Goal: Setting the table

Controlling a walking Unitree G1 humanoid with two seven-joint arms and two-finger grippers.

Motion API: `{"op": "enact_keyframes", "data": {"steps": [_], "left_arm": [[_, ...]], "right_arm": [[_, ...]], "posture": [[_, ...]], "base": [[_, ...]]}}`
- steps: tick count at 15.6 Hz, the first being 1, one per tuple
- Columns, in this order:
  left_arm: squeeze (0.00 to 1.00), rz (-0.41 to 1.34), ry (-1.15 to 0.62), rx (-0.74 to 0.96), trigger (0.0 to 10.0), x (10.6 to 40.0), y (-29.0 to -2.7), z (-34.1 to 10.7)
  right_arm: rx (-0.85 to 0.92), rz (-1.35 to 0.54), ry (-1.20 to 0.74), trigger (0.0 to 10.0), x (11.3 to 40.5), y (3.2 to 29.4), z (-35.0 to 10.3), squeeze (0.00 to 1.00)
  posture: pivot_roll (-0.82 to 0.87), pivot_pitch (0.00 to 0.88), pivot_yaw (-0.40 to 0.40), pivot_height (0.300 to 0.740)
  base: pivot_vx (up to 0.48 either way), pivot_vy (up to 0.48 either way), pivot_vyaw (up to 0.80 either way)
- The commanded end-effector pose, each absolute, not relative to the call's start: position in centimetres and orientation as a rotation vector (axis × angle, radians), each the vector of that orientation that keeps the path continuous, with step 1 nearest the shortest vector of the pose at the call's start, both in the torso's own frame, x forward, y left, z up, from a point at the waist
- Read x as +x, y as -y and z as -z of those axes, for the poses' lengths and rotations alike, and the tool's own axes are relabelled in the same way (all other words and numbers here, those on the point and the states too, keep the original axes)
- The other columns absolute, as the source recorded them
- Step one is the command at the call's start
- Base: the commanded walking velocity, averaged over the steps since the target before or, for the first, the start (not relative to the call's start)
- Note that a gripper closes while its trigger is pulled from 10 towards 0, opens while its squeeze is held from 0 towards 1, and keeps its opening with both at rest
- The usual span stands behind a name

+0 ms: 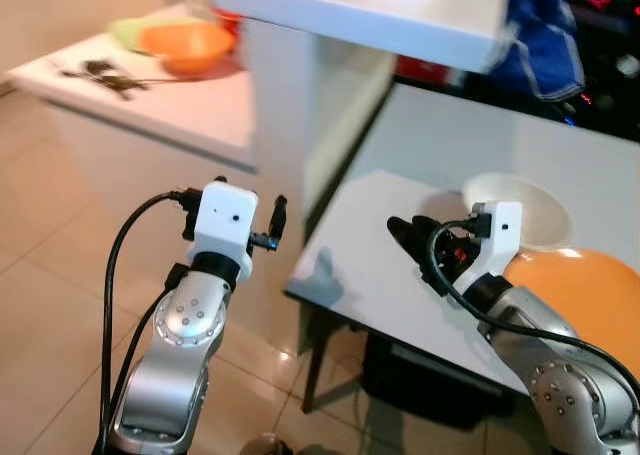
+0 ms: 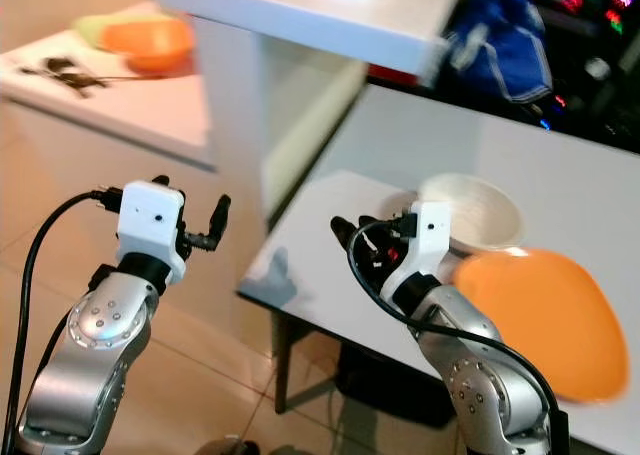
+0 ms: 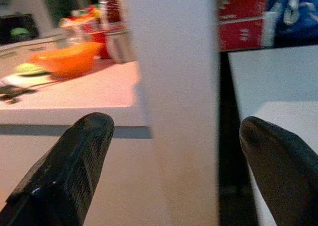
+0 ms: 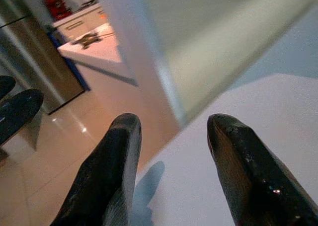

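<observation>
Orange plate (image 1: 580, 295) flat on table (image 1: 370, 265), long axis across; both grippers' fingers apart, empty.

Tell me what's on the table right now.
On the table: a white bowl and an orange plate, with the right gripper hovering above. The right arm covers part of the plate and the table's near edge.

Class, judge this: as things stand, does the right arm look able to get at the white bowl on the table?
Probably yes: the white bowl lies just beside the open right gripper, nothing between them.
</observation>
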State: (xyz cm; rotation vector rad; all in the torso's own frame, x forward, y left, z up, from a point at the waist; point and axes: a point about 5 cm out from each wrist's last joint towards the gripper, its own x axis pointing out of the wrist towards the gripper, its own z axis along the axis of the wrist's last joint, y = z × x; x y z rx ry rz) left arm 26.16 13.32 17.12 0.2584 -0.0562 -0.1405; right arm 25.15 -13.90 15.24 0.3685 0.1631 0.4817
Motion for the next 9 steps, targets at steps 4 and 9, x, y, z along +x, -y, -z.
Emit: {"op": "enact_keyframes", "data": {"steps": [4,9], "left_arm": [[0.0,0.062,0.085,0.323,10.0,27.2,-14.5,-16.3],[0.0,-0.02,0.106,0.256,10.0,26.3,-15.4,-14.9]], "right_arm": [[0.35,-0.165,-0.104,10.0,26.2,17.3,-14.6,0.0],[0.217,-0.14,-0.15,10.0,25.6,17.2,-12.3,0.0]], "posture": [[0.0,0.0,-0.002,0.74],[0.01,0.0,-0.008,0.74]], "base": [[0.0,0.0,0.8],[0.0,0.0,0.8]]}}
